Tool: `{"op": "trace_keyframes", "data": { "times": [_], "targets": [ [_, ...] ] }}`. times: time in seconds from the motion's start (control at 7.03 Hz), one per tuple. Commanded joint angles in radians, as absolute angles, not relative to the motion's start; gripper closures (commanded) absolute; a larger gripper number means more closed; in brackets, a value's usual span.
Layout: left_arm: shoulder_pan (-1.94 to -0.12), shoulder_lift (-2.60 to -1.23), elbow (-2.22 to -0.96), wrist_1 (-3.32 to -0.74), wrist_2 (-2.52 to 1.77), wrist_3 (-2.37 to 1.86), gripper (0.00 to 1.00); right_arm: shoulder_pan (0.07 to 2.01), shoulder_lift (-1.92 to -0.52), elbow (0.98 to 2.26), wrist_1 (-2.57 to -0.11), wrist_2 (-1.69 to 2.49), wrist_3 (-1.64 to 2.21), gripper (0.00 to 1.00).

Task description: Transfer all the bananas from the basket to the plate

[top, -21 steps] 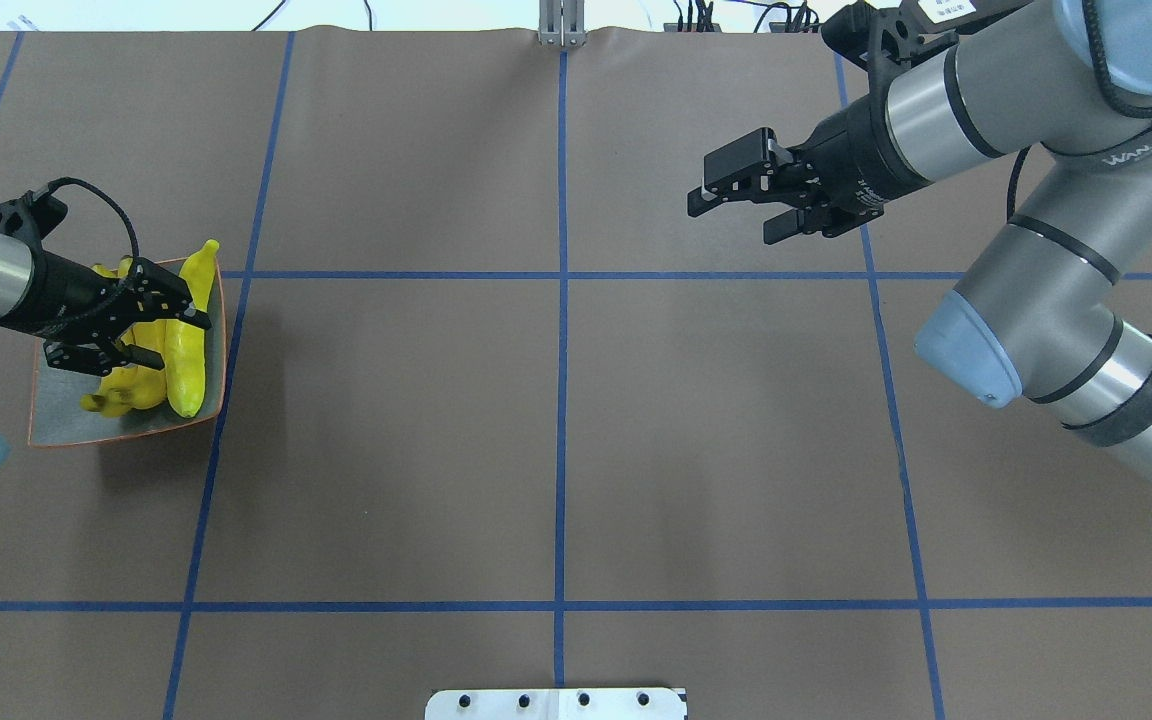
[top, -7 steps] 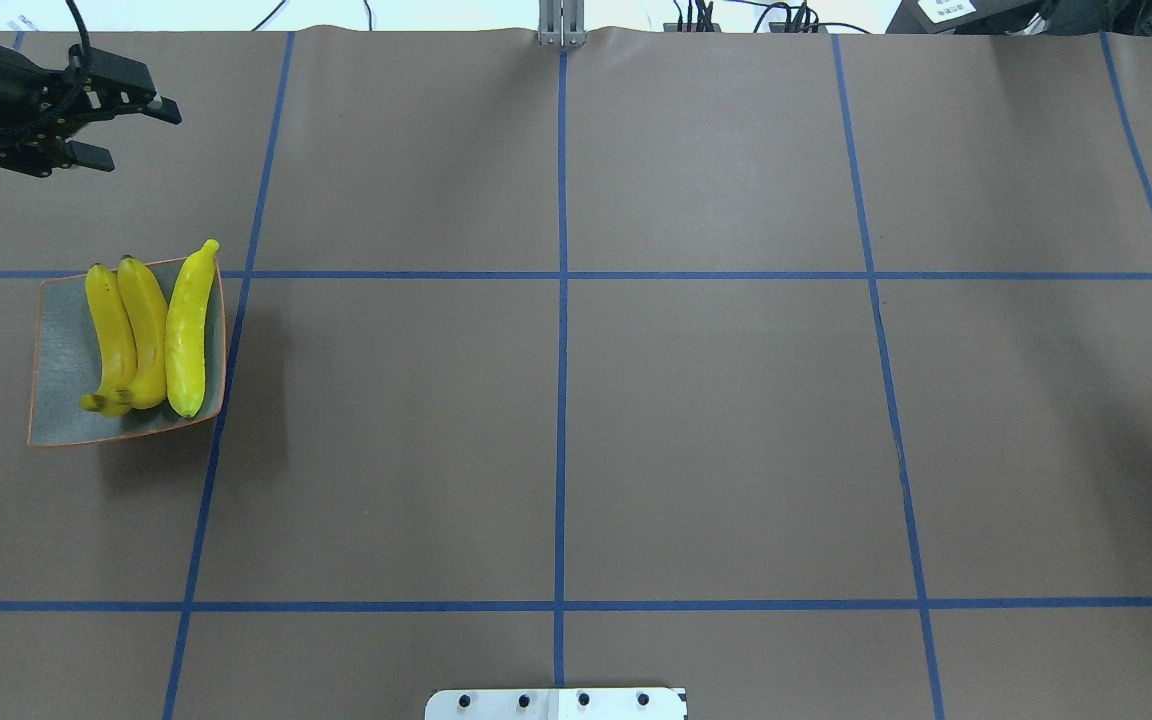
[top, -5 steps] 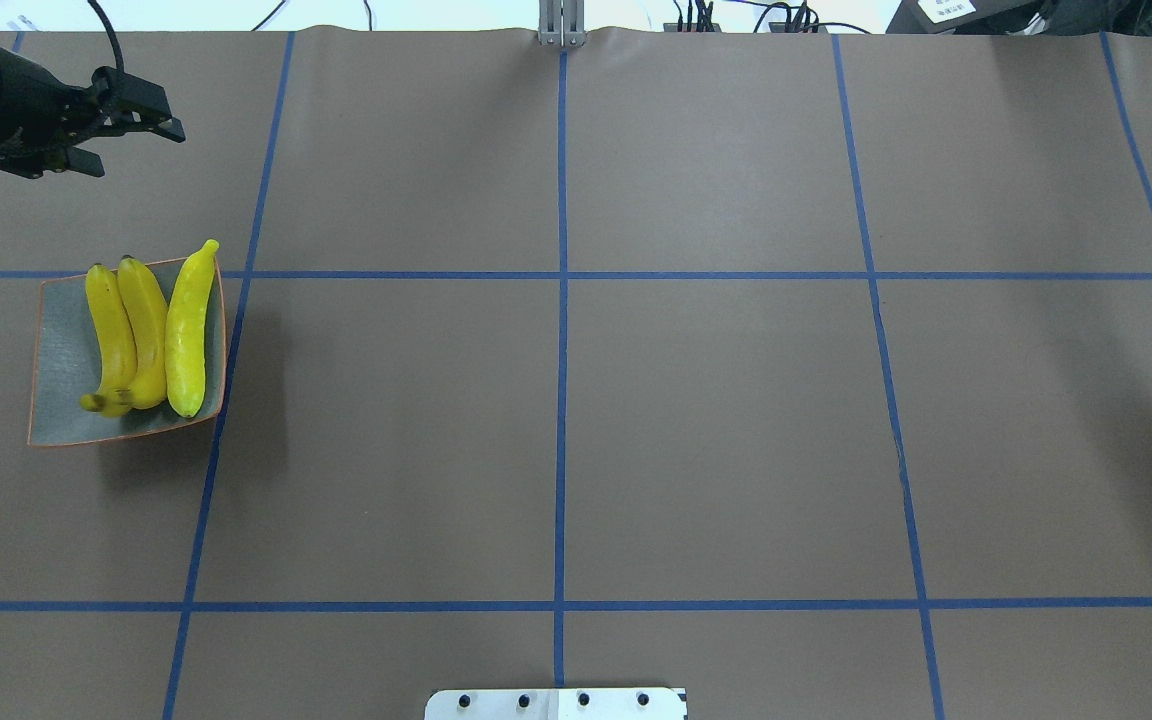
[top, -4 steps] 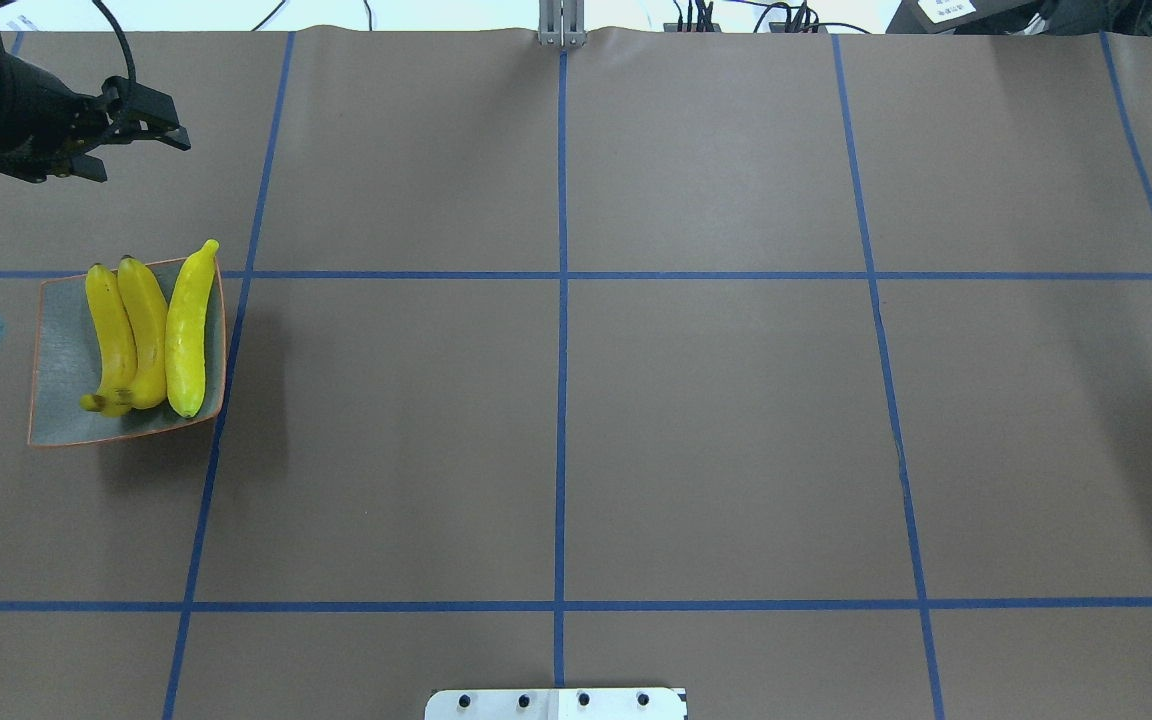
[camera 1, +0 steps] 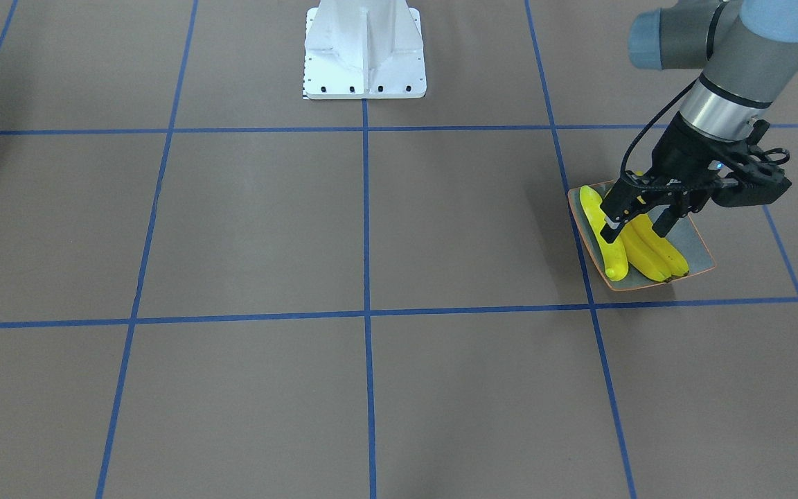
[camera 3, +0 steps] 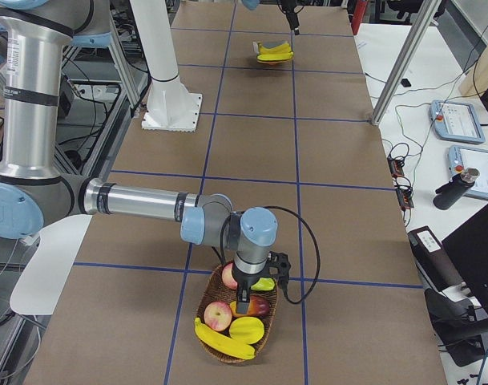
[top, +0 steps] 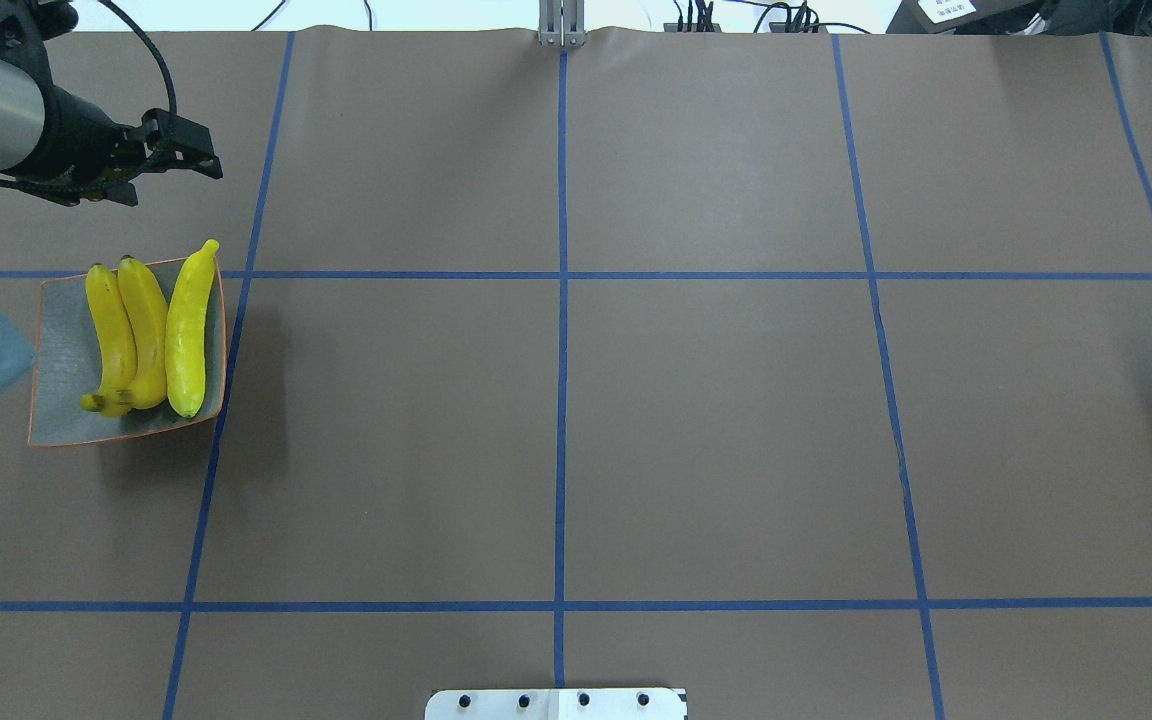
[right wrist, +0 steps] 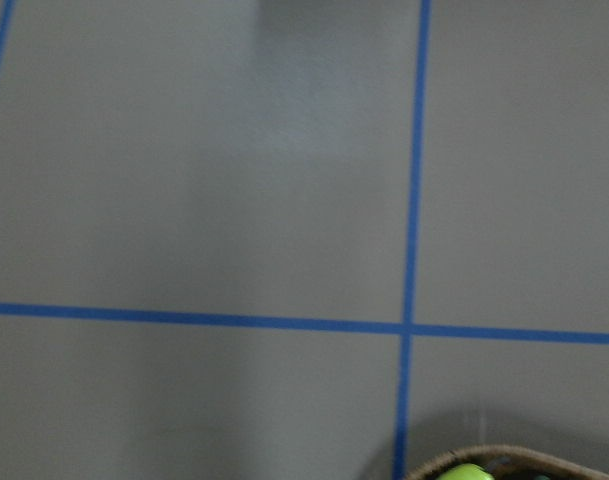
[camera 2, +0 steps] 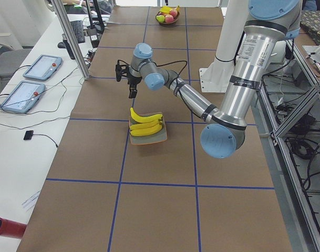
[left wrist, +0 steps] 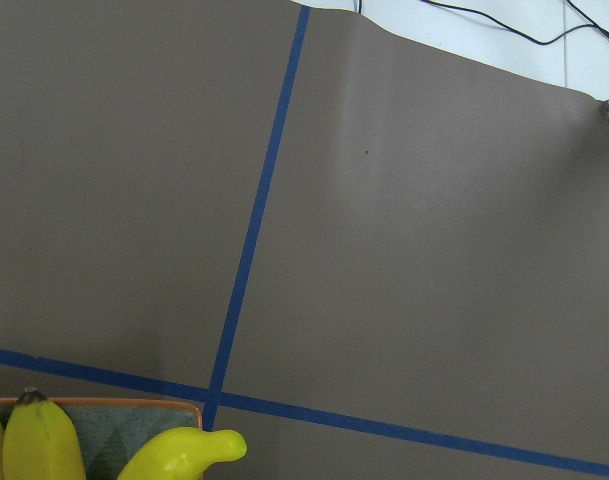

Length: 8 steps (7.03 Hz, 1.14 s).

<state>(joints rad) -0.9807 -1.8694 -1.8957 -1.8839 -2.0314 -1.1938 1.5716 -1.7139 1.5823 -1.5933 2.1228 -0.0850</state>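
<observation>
Left claw has risen, open and empty, at twelve o'clock from the plate, which holds three bananas. Right claw: open.

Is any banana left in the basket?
Yes, a yellow banana lies along the near rim of the basket.

We can read no text here. The white label at one o'clock of the overhead view and the print on the left arm are too small.
</observation>
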Motion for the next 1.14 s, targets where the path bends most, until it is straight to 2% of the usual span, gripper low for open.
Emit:
{"op": "trace_keyframes", "data": {
  "times": [0.0, 0.14, 0.57, 1.0],
  "targets": [
    [-0.959, -1.885, -1.899, -1.884, -2.017, -1.200, 0.00, 1.609, -1.620, 1.365, -1.429, 2.079, -0.078, 0.01],
    [-0.948, -1.887, -1.896, -1.884, -2.016, -1.200, 0.00, 1.638, -1.573, 1.289, -1.401, 2.077, -0.063, 0.01],
    [-0.945, -1.890, -1.896, -1.884, -2.016, -1.200, 0.00, 1.637, -1.568, 1.285, -1.382, 2.016, 0.110, 0.07],
    [-0.945, -1.890, -1.896, -1.884, -2.016, -1.197, 0.00, 1.637, -1.580, 1.249, -1.318, 2.000, 0.204, 0.08]
  ]
}}
